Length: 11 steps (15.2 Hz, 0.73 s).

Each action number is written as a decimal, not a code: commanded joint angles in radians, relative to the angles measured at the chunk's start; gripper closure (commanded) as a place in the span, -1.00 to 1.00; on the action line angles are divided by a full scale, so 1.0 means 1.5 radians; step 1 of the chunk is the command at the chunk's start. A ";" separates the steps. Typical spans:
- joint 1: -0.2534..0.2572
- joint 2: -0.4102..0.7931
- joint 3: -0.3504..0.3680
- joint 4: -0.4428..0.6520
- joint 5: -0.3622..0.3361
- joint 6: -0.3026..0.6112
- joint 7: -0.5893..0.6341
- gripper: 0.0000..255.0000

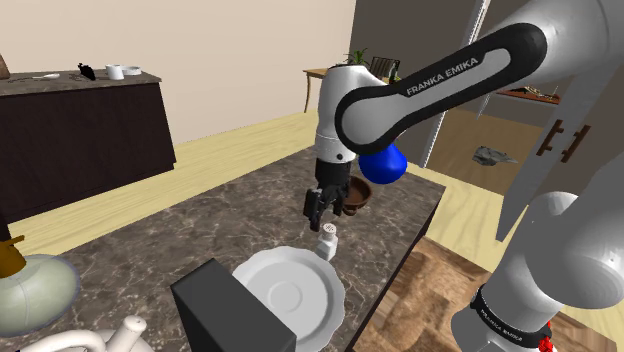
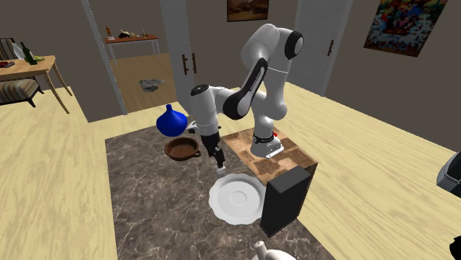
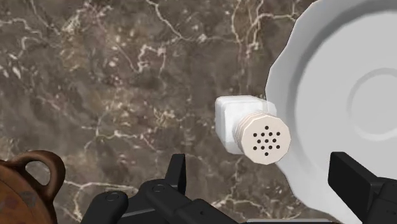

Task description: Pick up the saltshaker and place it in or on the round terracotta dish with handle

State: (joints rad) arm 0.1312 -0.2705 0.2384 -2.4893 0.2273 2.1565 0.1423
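Note:
The saltshaker [image 3: 251, 127], white with a pale perforated cap, stands upright on the dark marble counter [image 1: 200, 230], touching the rim of a white plate [image 3: 343, 95]. My black gripper [image 3: 259, 167] hovers just above it, open, its fingers apart on either side and touching nothing. In the shoulder view the gripper [image 1: 325, 205] hangs over the shaker [image 1: 328, 240]. The round brown terracotta dish with handle [image 1: 360, 192] sits just beyond, empty as far as shows. The second exterior view has the dish [image 2: 182, 149] left of the gripper [image 2: 219, 164].
A blue vase [image 1: 383, 163] stands behind the dish. The white plate [image 1: 290, 295] lies near the counter's front with a black box [image 1: 230, 310] beside it. A pale round vessel [image 1: 30, 290] and a white teapot [image 1: 90, 340] sit at the shoulder view's lower left.

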 commanded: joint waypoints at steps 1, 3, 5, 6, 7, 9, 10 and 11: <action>0.002 0.016 0.004 -0.006 0.004 0.023 0.001 -1.00; 0.003 0.026 0.006 -0.016 0.005 0.043 0.001 -1.00; 0.005 0.038 0.009 -0.025 0.007 0.064 0.001 -1.00; 0.006 0.047 0.011 -0.032 0.008 0.080 0.001 -1.00; 0.006 0.047 0.011 -0.032 0.008 0.080 0.001 -1.00; 0.006 0.047 0.011 -0.032 0.008 0.080 0.001 -1.00; 0.006 0.047 0.011 -0.032 0.008 0.080 0.001 -1.00; 0.006 0.047 0.011 -0.032 0.008 0.080 0.001 -1.00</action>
State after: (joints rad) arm 0.1398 -0.2005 0.2551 -2.5372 0.2388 2.2759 0.1433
